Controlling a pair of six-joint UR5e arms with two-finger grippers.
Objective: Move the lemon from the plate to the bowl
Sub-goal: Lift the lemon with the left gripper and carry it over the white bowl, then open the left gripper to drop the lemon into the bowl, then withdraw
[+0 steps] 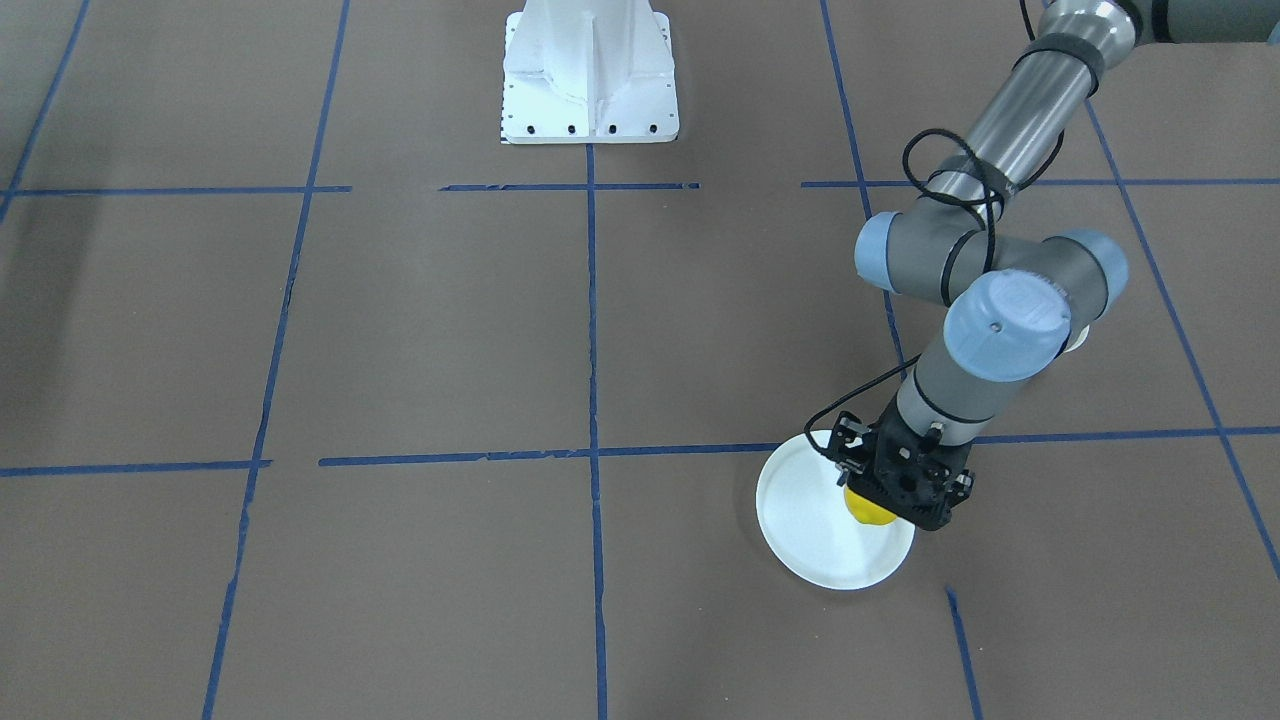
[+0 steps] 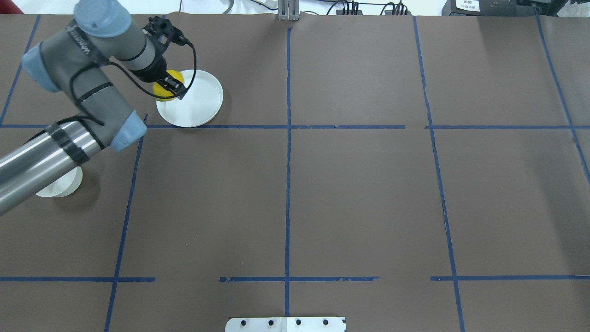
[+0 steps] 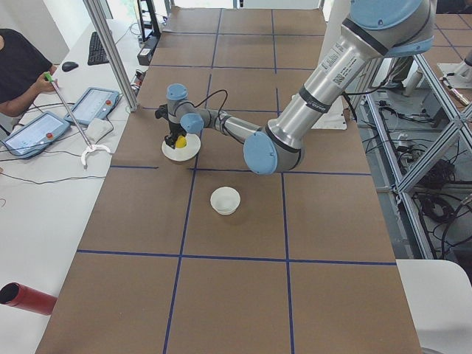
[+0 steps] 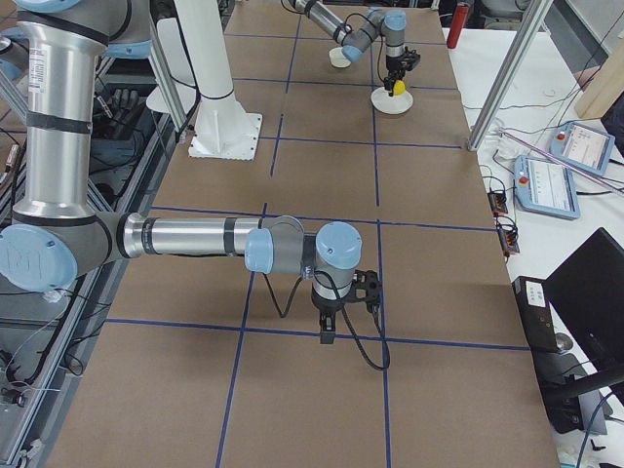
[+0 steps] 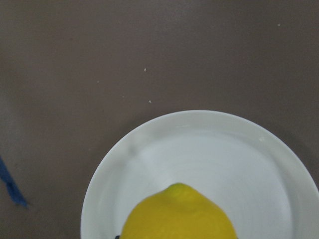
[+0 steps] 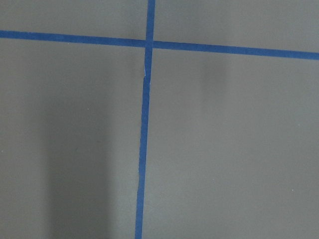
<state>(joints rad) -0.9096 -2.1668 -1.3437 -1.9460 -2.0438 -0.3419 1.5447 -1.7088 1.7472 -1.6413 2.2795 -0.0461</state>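
The yellow lemon (image 1: 866, 510) sits between the jaws of my left gripper (image 1: 885, 497) over the right part of the flat white plate (image 1: 800, 520). In the overhead view the gripper (image 2: 170, 85) is shut on the lemon (image 2: 162, 88) at the plate's (image 2: 198, 99) left side. The left wrist view shows the lemon (image 5: 179, 216) close up, above the plate (image 5: 224, 159). The small deep white bowl (image 2: 62, 186) stands nearer the robot, partly hidden by the left arm; it shows whole in the left view (image 3: 225, 200). My right gripper (image 4: 328, 327) shows only in the right view, well above bare table; I cannot tell its state.
The table is brown paper with a blue tape grid (image 2: 287, 127). The white robot base (image 1: 590, 75) stands at the table's middle back edge. An operator's desk with tablets (image 3: 88, 103) runs along the far side.
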